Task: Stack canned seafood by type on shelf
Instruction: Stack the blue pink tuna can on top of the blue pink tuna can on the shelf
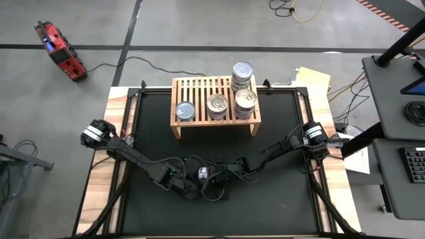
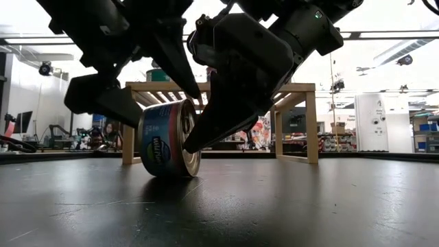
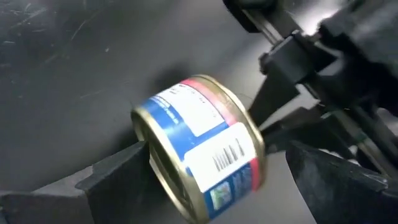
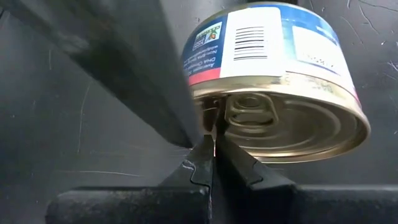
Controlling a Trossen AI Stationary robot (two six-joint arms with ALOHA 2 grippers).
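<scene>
Can on its edge on worktop | left tool apart, a finger each side | right tool together, tip at pull tab

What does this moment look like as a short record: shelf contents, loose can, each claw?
shelf: light-wood rack at the table's far side
cans on shelf: four spots, the two on the right stacked
loose can: on its side on the black mat, blue and red label
left claw: open, fingers on either side of the loose can
right claw: shut, tips against the can's pull-tab lid
</scene>
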